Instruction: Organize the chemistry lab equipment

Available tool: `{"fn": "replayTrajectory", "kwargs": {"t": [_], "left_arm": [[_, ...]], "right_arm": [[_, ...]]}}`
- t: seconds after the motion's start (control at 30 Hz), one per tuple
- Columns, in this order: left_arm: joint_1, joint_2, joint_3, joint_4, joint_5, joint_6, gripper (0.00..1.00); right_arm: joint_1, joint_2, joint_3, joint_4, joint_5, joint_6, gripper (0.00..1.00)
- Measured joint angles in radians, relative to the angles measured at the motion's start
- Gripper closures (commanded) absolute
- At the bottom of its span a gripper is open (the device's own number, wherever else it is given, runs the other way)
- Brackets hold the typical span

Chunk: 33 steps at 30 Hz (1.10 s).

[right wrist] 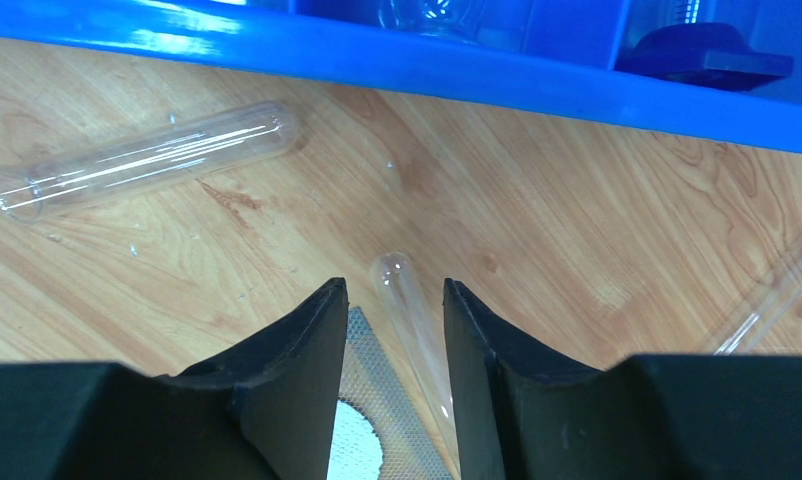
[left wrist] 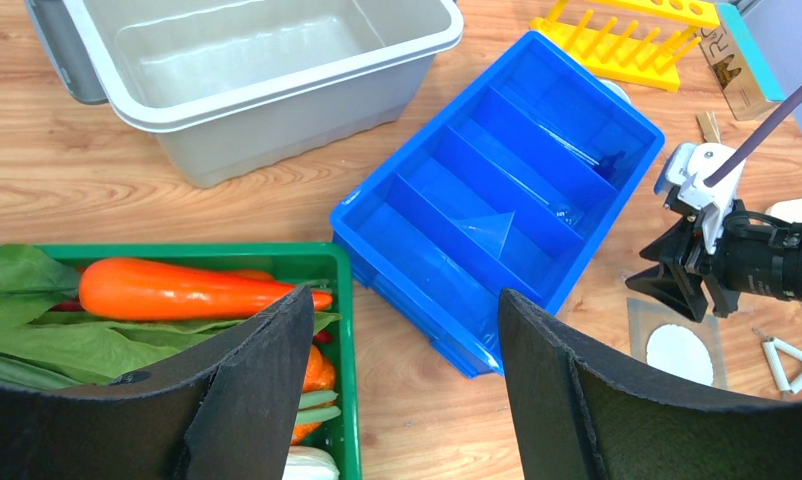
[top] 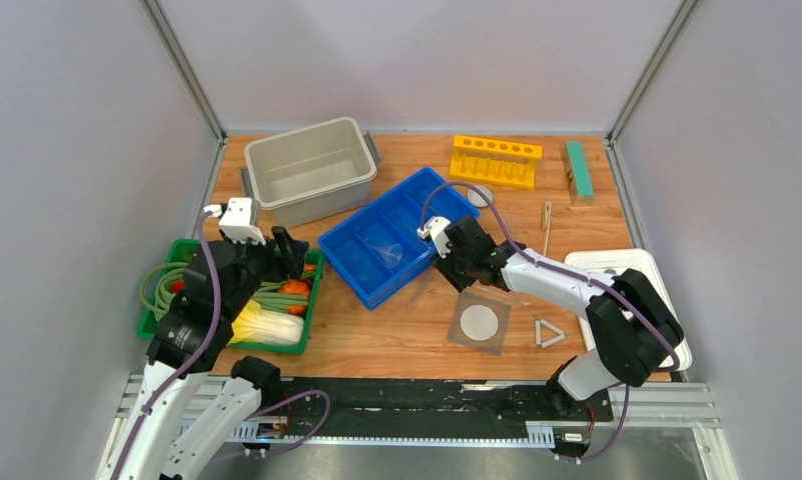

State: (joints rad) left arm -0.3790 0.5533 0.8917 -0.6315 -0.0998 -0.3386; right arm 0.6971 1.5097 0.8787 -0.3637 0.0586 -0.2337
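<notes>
Black fingers of the right gripper (right wrist: 392, 290) stand apart, straddling a clear test tube (right wrist: 422, 340) that lies on the wood just beside the blue divided tray (right wrist: 477, 75), its other end reaching the grey mesh (right wrist: 377, 410). That spread suits closing on the tube, probably to lift it into the tray. A second test tube (right wrist: 142, 160) lies loose along the tray's wall. Left of the tray, the left gripper (left wrist: 405, 298) hangs, jaws apart, over the green vegetable crate (left wrist: 177, 250), clear of the work.

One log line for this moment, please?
right gripper: open around test tube beside blue tray | left gripper: open above green crate
</notes>
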Motion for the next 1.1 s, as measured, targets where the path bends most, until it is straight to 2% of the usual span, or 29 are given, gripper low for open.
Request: {"fn": "replayTrajectory", "kwargs": {"t": [0.37,0.47,0.67,1.1], "left_arm": [[0.0,0.0,0.0,0.0,-0.003,0.0,0.25],[0.0,0.0,0.0,0.0,-0.007,0.0,0.25],[0.0,0.0,0.0,0.0,-0.007,0.0,0.25],[0.0,-0.009,0.0,0.01,-0.005,0.0,0.25]], "right_arm": [[0.0,0.085,0.0,-0.016,0.021,-0.001,0.56],[0.0,0.101,0.002,-0.013,0.025,-0.002,0.6],[0.0,0.107,0.005,-0.013,0.023,-0.006,0.75],[0.0,0.075,0.018,-0.027,0.072,-0.018,0.86]]}}
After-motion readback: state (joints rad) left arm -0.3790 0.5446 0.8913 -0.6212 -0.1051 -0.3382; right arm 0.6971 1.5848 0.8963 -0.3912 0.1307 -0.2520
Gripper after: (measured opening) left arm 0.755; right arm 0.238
